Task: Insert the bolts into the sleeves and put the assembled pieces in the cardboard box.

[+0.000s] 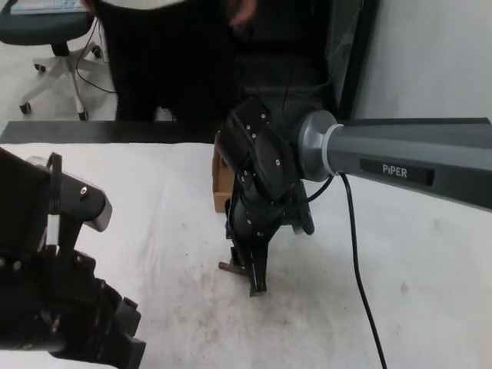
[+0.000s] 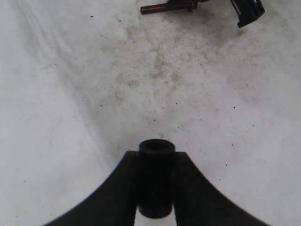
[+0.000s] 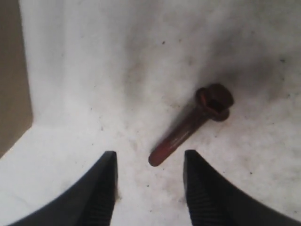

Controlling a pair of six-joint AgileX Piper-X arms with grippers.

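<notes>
Hanging partly open, the right gripper is sitting over the tip of the bolt to grab it; the left gripper is squeezing a sleeve, ready for joining.

A: Box: how much is exposed in the high view?
B: One corner; the right arm covers the rest, and the interior cannot be read. In the right wrist view a strip of its wall is cut by the frame edge.
A: Bolt?
B: High view: one end projects; the remainder lies behind the right gripper. Left wrist view: the far end merges with that gripper (itself cut by the frame edge).
A: Sleeve?
B: Flanks covered by the left fingers; bore depth indeterminate.
</notes>
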